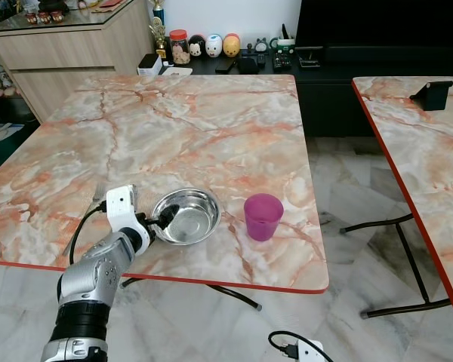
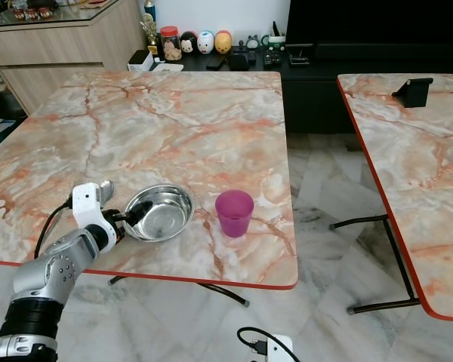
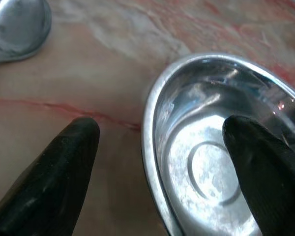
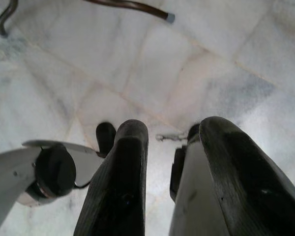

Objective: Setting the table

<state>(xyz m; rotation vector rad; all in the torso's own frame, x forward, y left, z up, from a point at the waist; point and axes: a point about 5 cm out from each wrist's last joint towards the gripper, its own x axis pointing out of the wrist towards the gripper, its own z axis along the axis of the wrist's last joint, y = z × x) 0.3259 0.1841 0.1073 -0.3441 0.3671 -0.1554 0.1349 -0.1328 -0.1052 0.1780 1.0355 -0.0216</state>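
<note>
At the lower left of the frame, the left gripper (image 1: 163,219) straddles the near rim of the steel bowl (image 1: 187,216), 1 finger inside and 1 outside, not yet closed on it. A spoon (image 3: 17,27) lies beside it on the marble-patterned table (image 1: 189,121). Right of the bowl stands a purple cup (image 1: 263,216). A 2nd table (image 1: 430,151) fills the right edge. The right gripper (image 4: 172,162) hangs narrowly parted over the tiled floor (image 1: 355,188).
</note>
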